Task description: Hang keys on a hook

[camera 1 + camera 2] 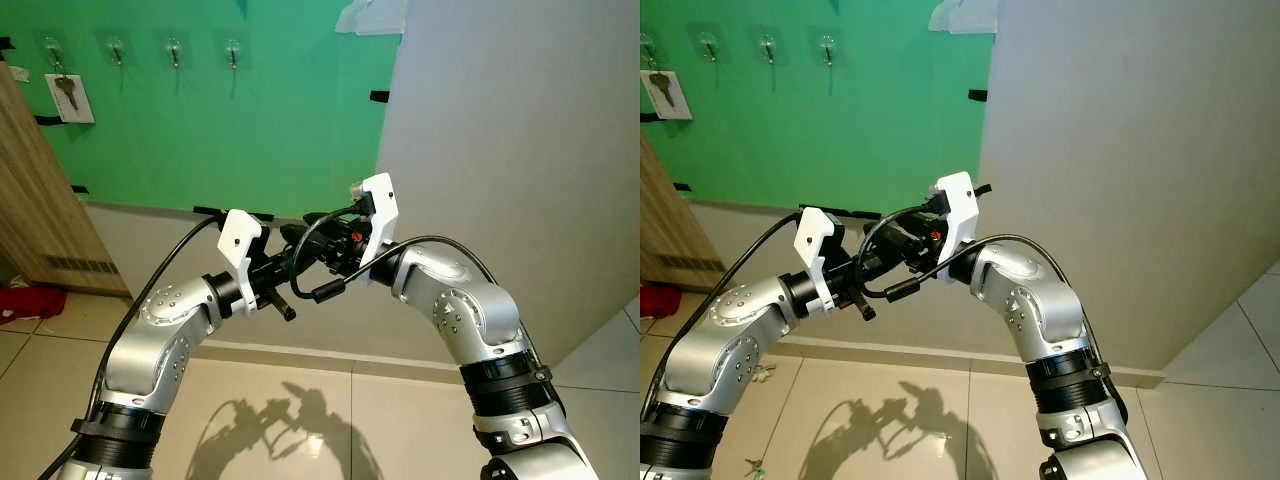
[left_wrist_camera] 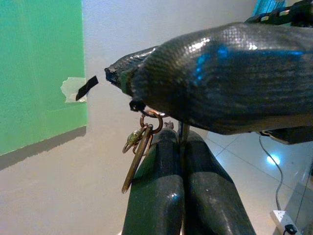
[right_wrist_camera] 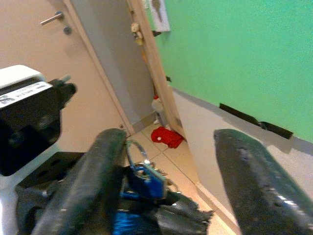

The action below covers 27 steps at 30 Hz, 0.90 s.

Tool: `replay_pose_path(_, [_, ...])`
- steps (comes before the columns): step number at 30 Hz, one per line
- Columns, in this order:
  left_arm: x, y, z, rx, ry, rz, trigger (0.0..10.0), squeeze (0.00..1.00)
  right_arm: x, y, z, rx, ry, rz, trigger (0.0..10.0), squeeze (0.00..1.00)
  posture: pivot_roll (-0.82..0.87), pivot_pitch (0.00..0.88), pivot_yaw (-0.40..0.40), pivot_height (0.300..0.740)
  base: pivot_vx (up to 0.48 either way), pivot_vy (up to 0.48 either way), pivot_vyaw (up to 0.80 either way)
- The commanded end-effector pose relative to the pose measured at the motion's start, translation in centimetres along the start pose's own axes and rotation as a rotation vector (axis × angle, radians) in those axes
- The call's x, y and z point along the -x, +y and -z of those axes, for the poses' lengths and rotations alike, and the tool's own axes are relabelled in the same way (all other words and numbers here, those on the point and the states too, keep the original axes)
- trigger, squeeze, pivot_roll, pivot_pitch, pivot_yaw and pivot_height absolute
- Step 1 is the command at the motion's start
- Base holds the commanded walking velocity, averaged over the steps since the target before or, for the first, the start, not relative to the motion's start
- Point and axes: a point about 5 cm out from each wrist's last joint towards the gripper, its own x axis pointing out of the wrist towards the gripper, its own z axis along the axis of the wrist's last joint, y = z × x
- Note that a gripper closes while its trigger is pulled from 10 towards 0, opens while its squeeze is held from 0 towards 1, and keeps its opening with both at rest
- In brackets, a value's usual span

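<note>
A bunch of keys (image 2: 138,155) on a brass ring, with a blue tag (image 3: 149,181), hangs at the tip of my left gripper (image 2: 180,139), which is shut on it. My right gripper (image 3: 168,139) is open, its fingers (image 2: 225,83) spread on either side of the left gripper's tip and the keys. Both grippers meet at chest height (image 1: 305,240) in front of a grey wall. High up at the far left, a row of hooks (image 1: 173,48) is fixed to the green wall. The leftmost hook (image 1: 55,45) carries a key with a white tag (image 1: 68,97).
A wooden panel (image 1: 35,200) stands at the left, with a red cloth (image 1: 30,300) on the tiled floor beside it. A pale grey wall (image 1: 520,150) juts out on the right. Small bits lie on the floor (image 1: 755,465). A door with a handle (image 3: 51,18) is nearby.
</note>
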Motion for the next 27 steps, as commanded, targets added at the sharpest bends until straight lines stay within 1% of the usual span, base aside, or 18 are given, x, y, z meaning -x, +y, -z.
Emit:
replay_pose_path(1, [-0.2,-0.1,-0.7,-0.030,-0.013,0.018,0.0,0.00,0.9,-2.0,-1.3,0.018,-0.070,0.142,10.0,1.00,-0.03,0.000,-0.011,0.740,0.000,0.000,0.00])
replay_pose_path(2, [-0.2,-0.1,-0.6,-0.031,-0.012,0.018,0.0,0.00,1.0,-2.3,-1.6,0.024,-0.088,0.167,10.0,1.00,-0.03,0.000,-0.011,0.740,0.000,0.000,0.00])
replay_pose_path(3, [-0.2,-0.1,-0.6,-0.031,-0.011,0.018,0.0,0.00,1.1,-2.7,-1.9,0.043,-0.116,0.217,10.0,1.00,-0.03,0.000,-0.011,0.740,0.000,0.000,0.00])
replay_pose_path(4, [-0.2,-0.1,-0.6,-0.031,-0.011,0.018,0.0,0.00,1.1,-2.7,-1.9,0.043,-0.116,0.217,10.0,1.00,-0.03,0.000,-0.011,0.740,0.000,0.000,0.00])
replay_pose_path(5, [-0.2,-0.1,-0.6,-0.032,-0.009,0.018,0.0,0.00,1.3,-3.5,-2.8,0.069,-0.175,0.287,10.0,1.00,-0.03,0.000,-0.011,0.740,0.000,0.000,0.00])
replay_pose_path(8, [-0.2,-0.1,-0.6,-0.033,-0.008,0.018,0.0,0.00,1.4,-3.7,-3.1,0.072,-0.200,0.303,10.0,1.00,-0.03,0.000,-0.011,0.740,0.000,0.000,0.00])
replay_pose_path(9, [-0.2,-0.1,-0.6,-0.033,-0.007,0.018,0.0,0.00,1.6,-3.6,-3.6,0.035,-0.244,0.286,10.0,1.00,-0.03,0.000,-0.011,0.740,0.000,0.000,0.00])
replay_pose_path(12, [-0.1,-0.2,-0.4,-0.034,-0.003,0.020,0.0,0.00,2.0,-3.7,-4.4,-0.049,-0.322,0.268,10.0,1.00,-0.03,0.000,-0.011,0.740,0.000,0.000,0.00])
replay_pose_path(15, [-0.1,-0.2,-0.4,-0.035,0.001,0.019,0.0,0.00,2.1,-4.0,-4.5,-0.072,-0.340,0.281,10.0,1.00,-0.03,0.000,-0.011,0.740,0.000,0.000,0.00])
replay_pose_path(19, [-0.1,-0.2,-0.3,-0.035,0.003,0.019,0.0,0.00,2.2,-4.2,-4.4,-0.075,-0.343,0.289,10.0,1.00,-0.03,0.000,-0.010,0.740,0.000,0.000,0.00])
replay_pose_path(20, [-0.1,-0.2,-0.3,-0.036,0.004,0.019,0.0,0.00,2.2,-4.2,-4.1,-0.049,-0.324,0.293,10.0,1.00,-0.03,0.000,-0.010,0.740,0.000,0.000,0.00])
replay_pose_path(21, [0.0,-0.1,-0.3,-0.036,0.005,0.018,0.0,0.00,2.1,-3.9,-3.6,0.021,-0.278,0.284,10.0,1.00,-0.03,0.000,-0.010,0.740,0.000,0.000,0.00])
replay_pose_path(22, [0.0,-0.1,-0.3,-0.036,0.005,0.018,0.0,0.00,2.1,-3.9,-3.6,0.021,-0.278,0.284,10.0,1.00,-0.03,0.000,-0.010,0.740,0.000,0.000,0.00])
replay_pose_path(23, [0.0,-0.1,-0.3,-0.036,0.004,0.018,0.0,0.00,2.1,-3.7,-3.0,0.095,-0.226,0.267,10.0,0.55,-0.03,0.000,-0.010,0.740,0.000,0.000,0.00])
replay_pose_path(24, [0.0,-0.1,-0.3,-0.037,0.004,0.016,0.0,0.00,2.1,-3.5,-2.3,0.188,-0.173,0.264,10.0,0.00,-0.03,0.000,-0.009,0.740,0.000,0.000,0.00])
replay_pose_path(25, [0.0,-0.1,-0.3,-0.037,0.004,0.016,0.0,0.00,2.1,-3.5,-2.3,0.188,-0.173,0.264,10.0,0.00,-0.03,0.000,-0.009,0.740,0.000,0.000,0.00])
replay_pose_path(26, [0.1,0.0,-0.4,-0.050,0.008,0.010,0.0,0.00,2.2,-3.6,-1.7,0.222,-0.142,0.263,10.0,0.00,-0.03,0.000,-0.009,0.740,0.000,0.000,0.00])
replay_pose_path(27, [0.2,0.1,-0.4,-0.066,0.014,0.006,0.0,0.00,2.3,-3.7,-1.4,0.229,-0.128,0.267,10.0,0.00,-0.03,0.000,-0.009,0.740,0.000,0.000,0.00])
